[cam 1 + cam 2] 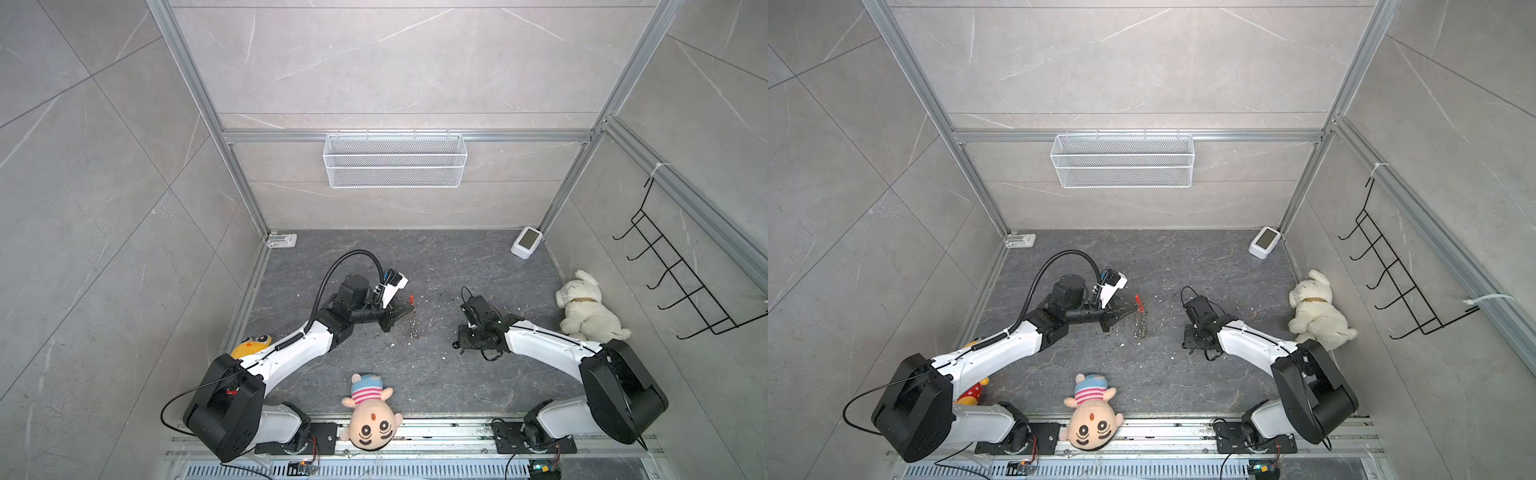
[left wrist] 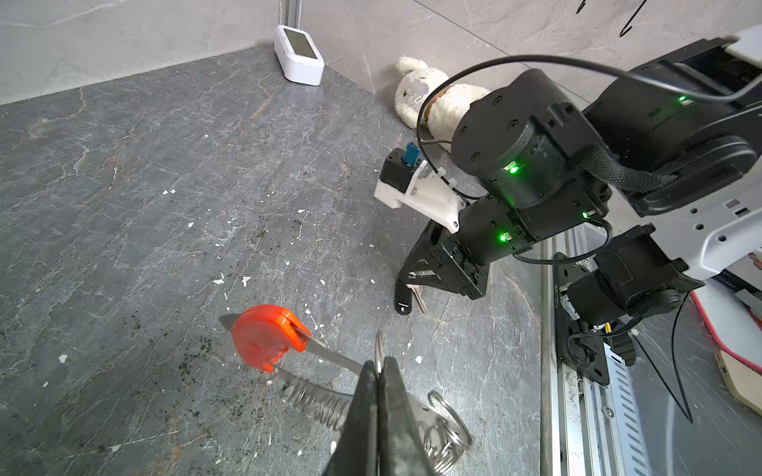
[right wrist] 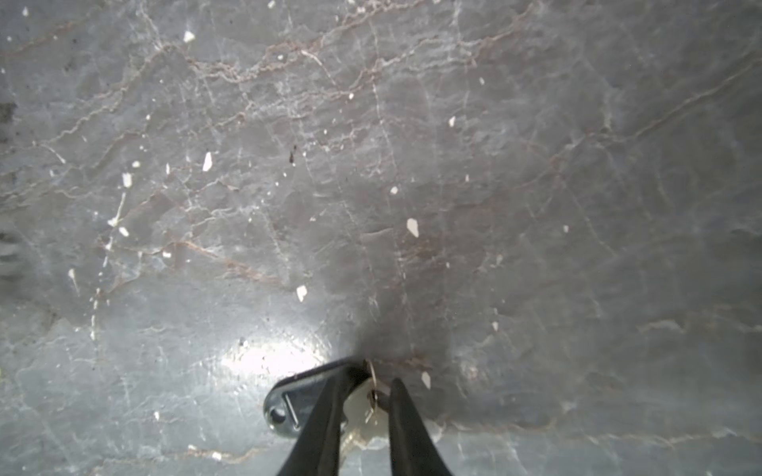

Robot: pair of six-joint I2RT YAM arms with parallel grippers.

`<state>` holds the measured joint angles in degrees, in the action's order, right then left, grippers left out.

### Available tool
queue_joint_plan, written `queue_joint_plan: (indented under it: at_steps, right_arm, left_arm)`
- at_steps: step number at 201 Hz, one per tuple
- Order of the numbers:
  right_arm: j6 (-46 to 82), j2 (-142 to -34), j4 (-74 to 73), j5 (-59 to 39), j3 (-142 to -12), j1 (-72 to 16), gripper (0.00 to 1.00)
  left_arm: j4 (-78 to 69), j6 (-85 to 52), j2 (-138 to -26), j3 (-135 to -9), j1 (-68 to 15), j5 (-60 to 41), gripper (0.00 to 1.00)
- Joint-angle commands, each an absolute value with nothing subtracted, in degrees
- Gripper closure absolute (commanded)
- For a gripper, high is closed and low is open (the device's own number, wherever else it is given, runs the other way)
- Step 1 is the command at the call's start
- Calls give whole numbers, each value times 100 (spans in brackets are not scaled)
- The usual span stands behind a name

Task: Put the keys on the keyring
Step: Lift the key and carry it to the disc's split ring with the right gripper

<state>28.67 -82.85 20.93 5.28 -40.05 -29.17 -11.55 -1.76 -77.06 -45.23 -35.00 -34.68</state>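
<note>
Near the middle of the dark grey marbled worktop [image 1: 436,374], the left end effector [image 2: 379,366] is pinched fully closed on the large oval metal keyring [image 2: 268,338], with its red plastic segment and coil of small silver rings (both top views give little more than a red fleck and some glints). Well apart to its right, the right end effector [image 3: 373,377] sits low over the small black-headed keys [image 3: 301,402] lying on the worktop, jaws a narrow gap apart astride them. Only the wrist views show the keys clearly; from above, the arm hides most of them.
</note>
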Motion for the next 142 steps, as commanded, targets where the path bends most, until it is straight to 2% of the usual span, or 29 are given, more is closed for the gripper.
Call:
queue_joint_plan:
  at_steps: [1, 81, 94, 107, 142]
  right_arm:
    - [2758, -8405, 2074, 424, -4175, -2893, 80]
    - [2751, -8546, 2144, 500, -4170, -2892, 83]
    - [2733, -8586, 2153, 501, -4197, -2896, 89]
    - [2704, -8583, 2162, 501, -4201, -2892, 100]
    - [2407, -7826, 2123, 361, -4145, -2886, 100]
  left_arm:
    - [-1240, -55, -7590, -4851, -3512, -3637, 100]
    - [-1186, -44, -7629, -4921, -3513, -3692, 100]
    - [-1185, -44, -7620, -4922, -3515, -3700, 100]
    - [-1187, -36, -7603, -4914, -3515, -3700, 100]
    - [-1435, 133, -7513, -4746, -3510, -3741, 100]
